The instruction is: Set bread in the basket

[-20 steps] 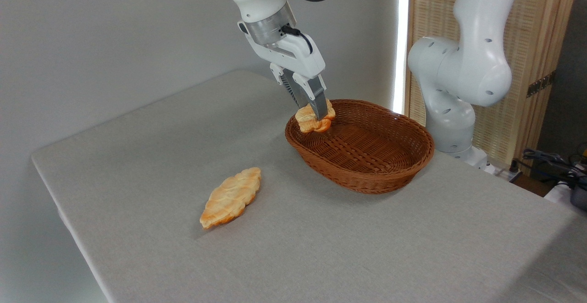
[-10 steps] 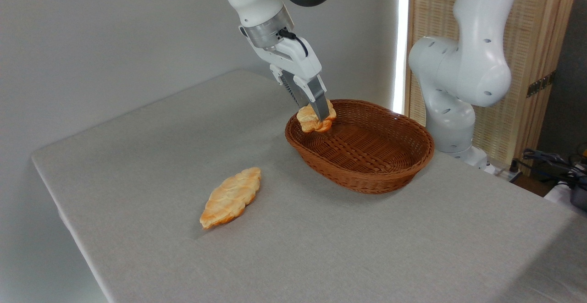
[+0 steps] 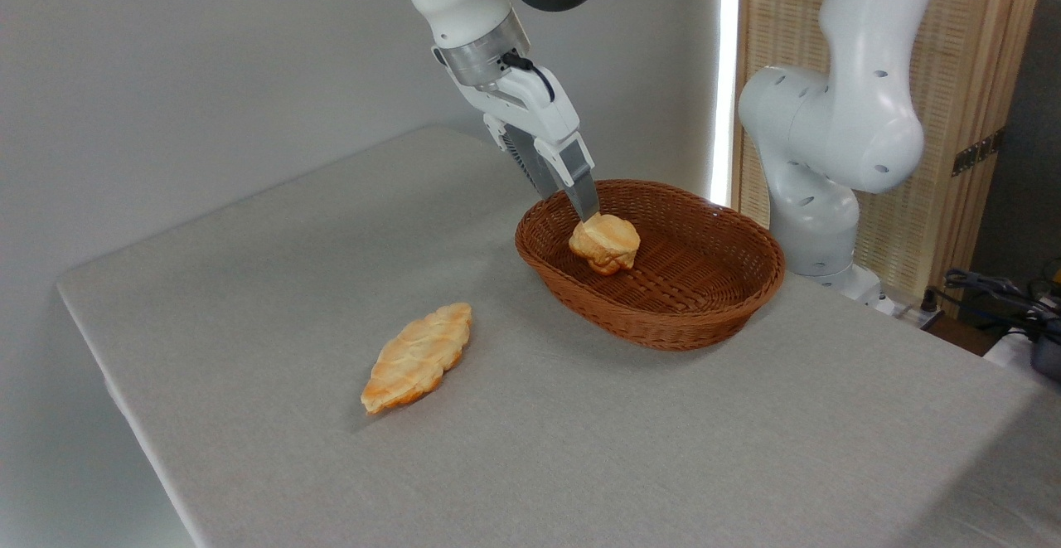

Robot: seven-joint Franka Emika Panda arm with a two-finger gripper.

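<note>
One bun, one basket, and the two have met! The bread sits inside the basket, down on the woven floor towards its left end, just inside the braided rim, golden side up with its pale folds showing. It looks free: the claw hangs right above it, tips at the bun's upper left edge and no finger wrapped around it. From this angle the near finger partly overlaps the far one, so how wide the gap stands is hard to read, but the claw reads as released, nothing in its grasp.

Why so low, why that slant? The arm leans in over the left rim with the claw angled down into the bowl, a short drop rather than a toss, which by my reckoning keeps a round, lumpy bun from bouncing out over the shallow wall.

Out on the tabletop, well apart from the basket to the front left, lies a flat leaf-shaped pastry, untouched and out of the arm's way.

By my call the placing is done; what's left is a clean lift straight up, clear of bun and rim.
</note>
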